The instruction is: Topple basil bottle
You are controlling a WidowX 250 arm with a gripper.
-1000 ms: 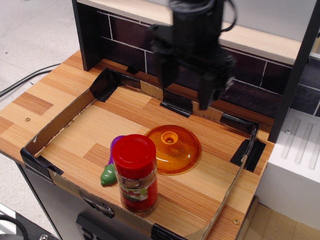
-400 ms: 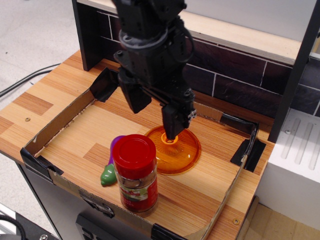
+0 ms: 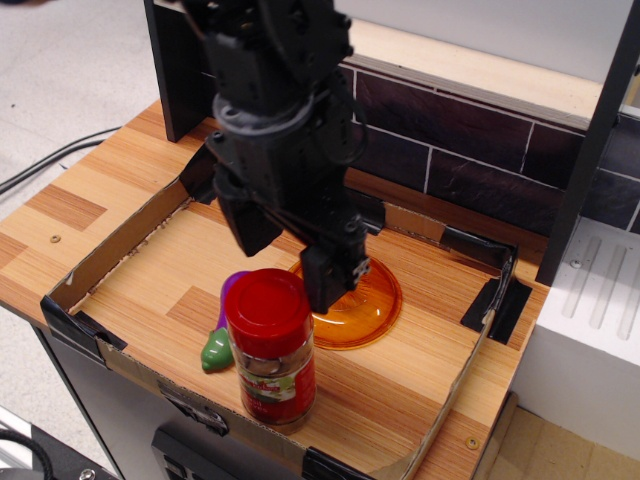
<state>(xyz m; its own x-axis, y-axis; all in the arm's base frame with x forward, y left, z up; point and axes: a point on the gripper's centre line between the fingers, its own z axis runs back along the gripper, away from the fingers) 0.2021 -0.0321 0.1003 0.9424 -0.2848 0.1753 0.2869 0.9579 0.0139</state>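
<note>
Nearest you, at lower centre of the frame: the basil bottle (image 3: 270, 350), upright on the wooden board close to the front cardboard edge. Red screw cap on top, red, white and green label, brownish contents.

Just left of the bottle: a purple toy eggplant (image 3: 222, 325) with a green stem end, lying flat and partly hidden behind the bottle.

Behind and right of the bottle, mid-frame: an orange dome lid (image 3: 362, 305), resting rim down. Its left part is covered by the arm.

Above the bottle cap, centre of the frame: the black gripper (image 3: 285, 255). You see its two fingers spread apart with nothing between them, one finger (image 3: 325, 272) low, just behind the cap, the other off to the left over the board. Whether the low finger touches the cap cannot be told.

Around all of it: a low cardboard wall (image 3: 120, 245) taped with black at the corners.

Farthest, upper frame: a dark tiled back panel (image 3: 470, 165).
</note>
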